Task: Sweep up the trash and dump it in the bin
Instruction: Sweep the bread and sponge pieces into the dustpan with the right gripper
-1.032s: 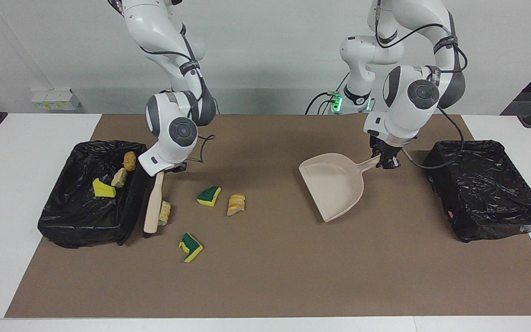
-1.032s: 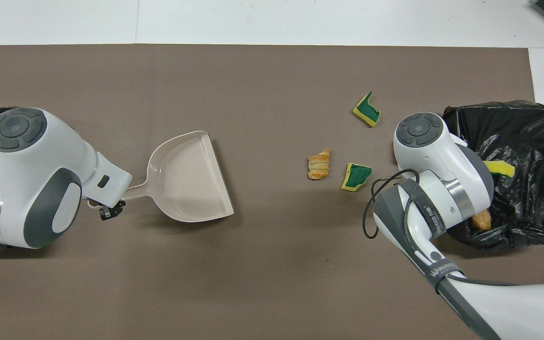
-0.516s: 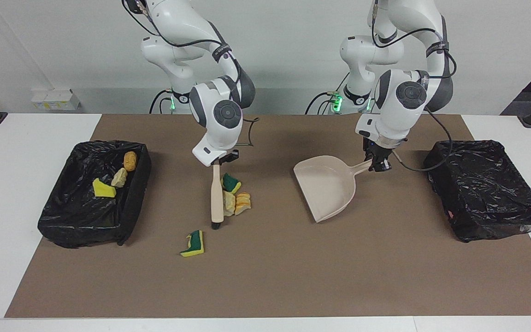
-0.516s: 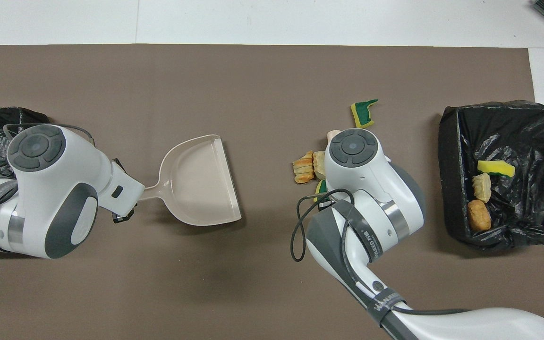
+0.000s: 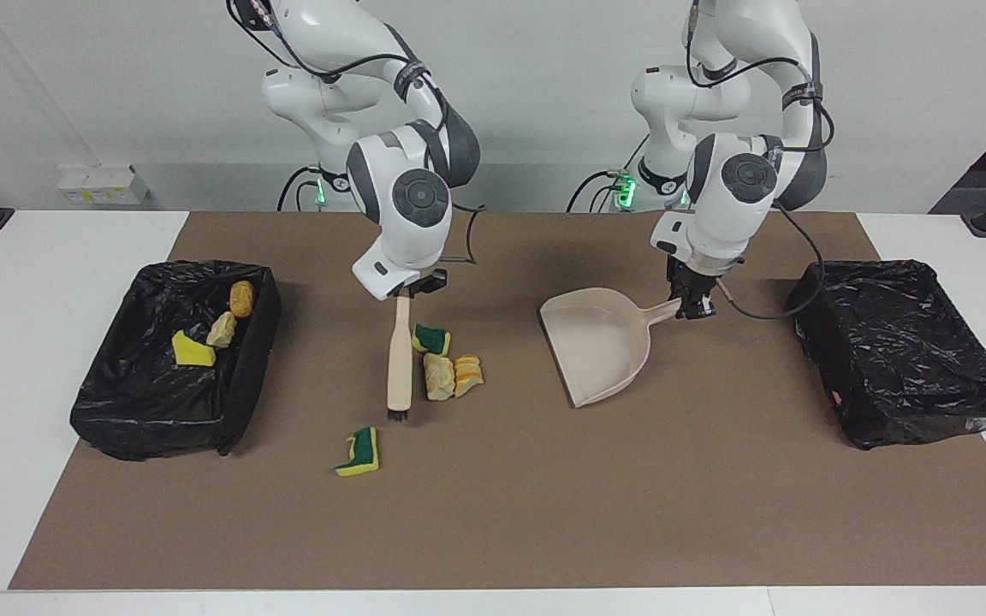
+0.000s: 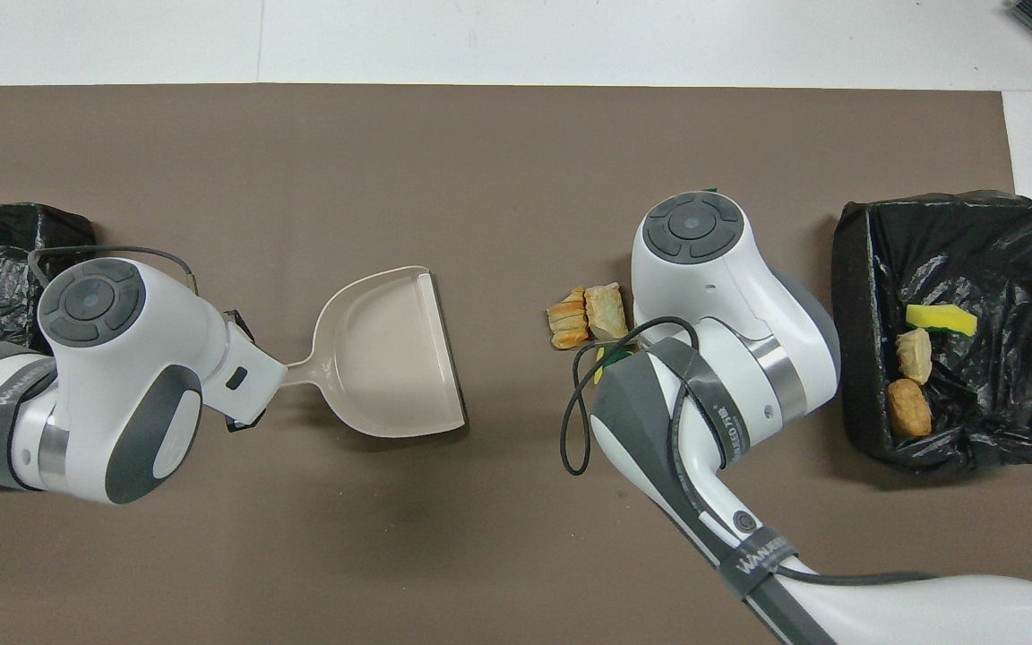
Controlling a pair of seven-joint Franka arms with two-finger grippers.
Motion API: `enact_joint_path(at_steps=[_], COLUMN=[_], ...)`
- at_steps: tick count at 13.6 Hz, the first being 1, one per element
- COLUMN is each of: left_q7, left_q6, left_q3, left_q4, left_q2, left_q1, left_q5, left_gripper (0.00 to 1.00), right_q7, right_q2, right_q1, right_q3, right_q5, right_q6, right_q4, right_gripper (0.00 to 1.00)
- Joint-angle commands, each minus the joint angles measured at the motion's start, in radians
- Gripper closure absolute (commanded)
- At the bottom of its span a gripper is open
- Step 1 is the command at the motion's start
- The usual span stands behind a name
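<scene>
At centre of the facing view: 3 scraps of trash on brown paper, a green-and-yellow sponge piece (image 5: 431, 339), a beige bread-like chunk (image 5: 438, 377), an orange ridged chunk (image 5: 468, 375), touching; a 4th sponge scrap (image 5: 359, 452) lower; 3 more in the black-lined bin (image 5: 240, 389) at frame left; judged light, soft, porous, better pushed than pinched; right gripper (image 5: 408, 291) clenched on the stiff beige brush (image 5: 399, 364); left gripper (image 5: 690, 306) clamped on the smooth beige plastic dustpan (image 5: 600, 342) handle.
</scene>
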Motion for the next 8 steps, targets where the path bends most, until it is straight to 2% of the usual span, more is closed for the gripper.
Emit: enact_joint_path(at_steps=[1, 4, 8], left_q7=[-0.005, -0.042, -0.067], left_q6=[0.028, 0.047, 0.054], left_q3=[0.013, 0.013, 0.013], left_q4=[-0.038, -0.038, -0.038], left_q2=[-0.038, -0.026, -0.024], left_q1=[-0.013, -0.037, -0.054], left_q5=[-0.023, -0.024, -0.026], left_gripper=[1.0, 1.0, 1.0], right_q7=[-0.021, -0.018, 0.011], right_q2=[-0.048, -0.059, 0.003], right_q1=[-0.051, -0.037, 0.016], right_q3=[0.007, 0.008, 0.008], right_q5=[0.019, 0.031, 0.103], right_q6=[0.031, 0.052, 0.133], right_q4=[-0.092, -0.141, -0.133], right_gripper=[1.0, 1.0, 1.0])
